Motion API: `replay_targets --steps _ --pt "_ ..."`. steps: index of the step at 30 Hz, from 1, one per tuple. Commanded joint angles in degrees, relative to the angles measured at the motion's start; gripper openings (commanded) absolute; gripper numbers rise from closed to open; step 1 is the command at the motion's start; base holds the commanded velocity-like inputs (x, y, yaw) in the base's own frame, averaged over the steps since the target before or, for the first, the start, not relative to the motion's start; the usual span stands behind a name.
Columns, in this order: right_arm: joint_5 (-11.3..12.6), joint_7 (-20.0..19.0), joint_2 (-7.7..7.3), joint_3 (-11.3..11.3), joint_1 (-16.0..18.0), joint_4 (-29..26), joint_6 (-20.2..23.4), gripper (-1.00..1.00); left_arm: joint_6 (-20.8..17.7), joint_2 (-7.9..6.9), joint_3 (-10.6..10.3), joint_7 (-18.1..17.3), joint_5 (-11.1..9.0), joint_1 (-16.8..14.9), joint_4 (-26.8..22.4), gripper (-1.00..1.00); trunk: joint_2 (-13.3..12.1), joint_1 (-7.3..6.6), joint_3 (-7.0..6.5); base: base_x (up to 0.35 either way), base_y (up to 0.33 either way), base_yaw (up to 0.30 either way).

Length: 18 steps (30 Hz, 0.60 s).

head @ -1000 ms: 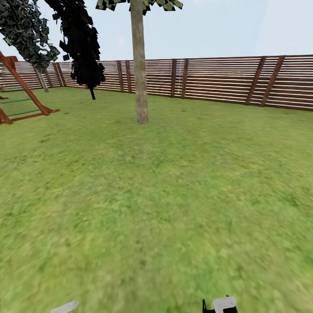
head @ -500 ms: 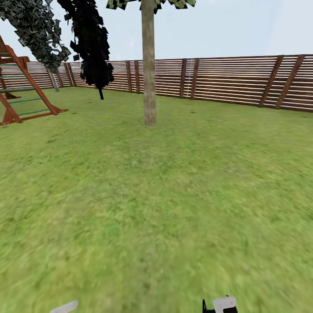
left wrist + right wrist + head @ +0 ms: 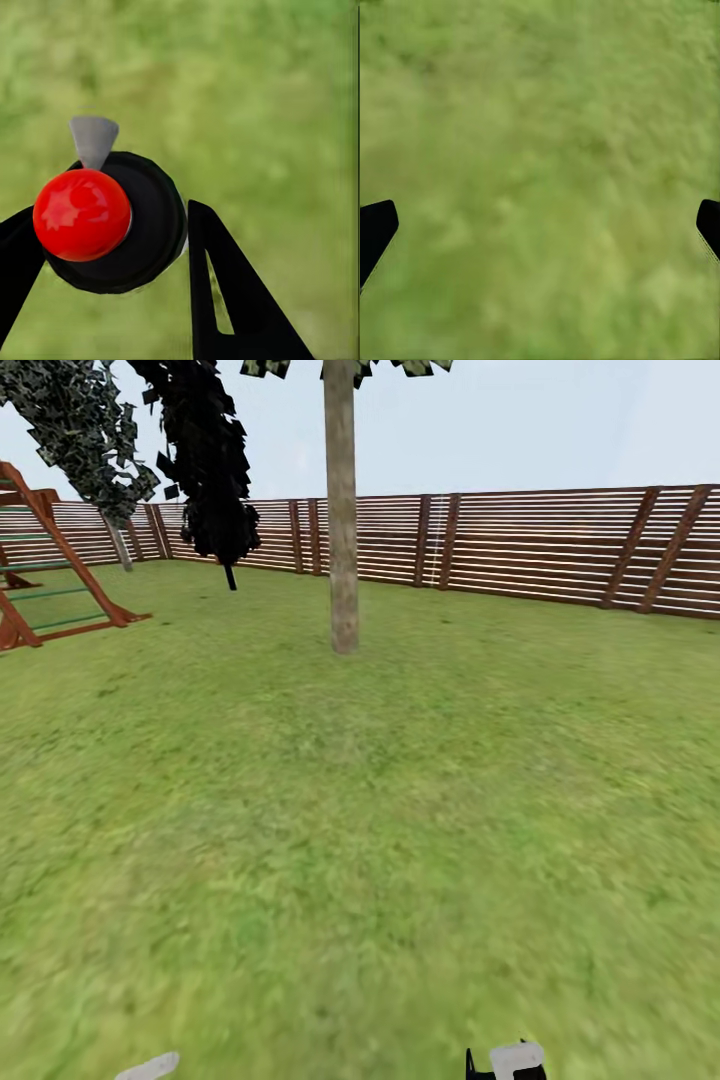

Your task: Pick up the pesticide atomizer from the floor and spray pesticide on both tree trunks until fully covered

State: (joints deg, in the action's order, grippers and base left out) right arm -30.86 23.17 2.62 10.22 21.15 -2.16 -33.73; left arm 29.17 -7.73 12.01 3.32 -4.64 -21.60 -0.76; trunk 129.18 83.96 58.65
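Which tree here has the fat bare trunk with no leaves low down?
The tall tree with the thick grey-brown trunk in the middle of the lawn. The black cypress-like tree and the grey-leaved tree carry foliage far lower.

fence (image 3: 560, 540): slatted wood | tree trunk (image 3: 342, 520): rough, mottled | atomizer (image 3: 112, 225): glossy red cap

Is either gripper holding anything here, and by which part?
The left gripper holds the atomizer by its round black body, below the red cap. The right gripper is open and empty.
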Motion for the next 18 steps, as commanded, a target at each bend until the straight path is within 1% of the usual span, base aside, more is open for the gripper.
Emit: replay_targets --steps 1,18 --pt "-0.6 0.3 0.02 0.4 0.0 0.1 -0.1 1.0 0.2 0.0 -0.2 0.0 -0.5 0.0 0.1 -1.0 0.0 0.03 0.05 0.342 0.0 0.0" --pt "-0.6 0.3 0.02 0.4 0.0 0.1 -0.1 1.0 0.1 0.0 -0.2 0.0 -0.5 0.0 0.1 -1.0 0.0 0.03 0.05 0.342 0.0 0.0"
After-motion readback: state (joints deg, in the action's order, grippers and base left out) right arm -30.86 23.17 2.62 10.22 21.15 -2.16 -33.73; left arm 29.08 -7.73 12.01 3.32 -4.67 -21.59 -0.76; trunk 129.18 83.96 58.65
